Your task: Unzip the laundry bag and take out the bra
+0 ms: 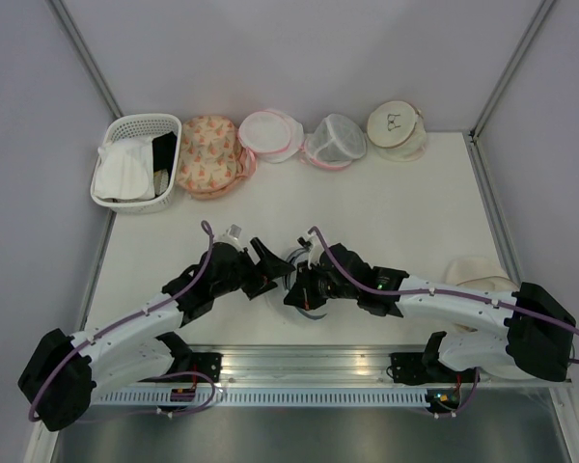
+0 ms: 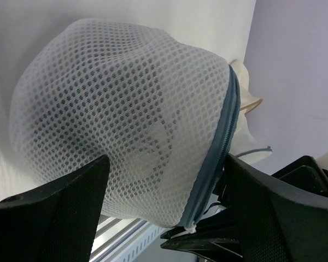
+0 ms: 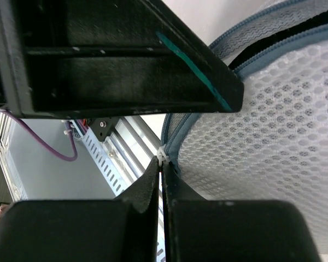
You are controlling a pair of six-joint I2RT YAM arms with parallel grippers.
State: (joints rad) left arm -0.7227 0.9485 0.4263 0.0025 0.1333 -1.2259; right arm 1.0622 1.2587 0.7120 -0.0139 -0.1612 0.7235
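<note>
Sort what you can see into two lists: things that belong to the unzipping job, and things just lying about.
Job:
laundry bag, with its zipper partly open
left gripper, open around the bag
right gripper, shut on the zip pull
The bra is only faintly visible.

Lying about:
basket
floral bag
pink-trimmed bags
cream bag

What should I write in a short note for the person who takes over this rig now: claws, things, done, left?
Left claw: open, fingers on either side of the laundry bag.
Right claw: shut on the white zipper tab at the bag's grey-blue rim.
The bag sits between the two claws, near the table front edge.
Done: tab gripped; a dark gap shows along part of the zipper.
Left: pull the zipper round and take out the bra, only a dark shape inside.
</note>
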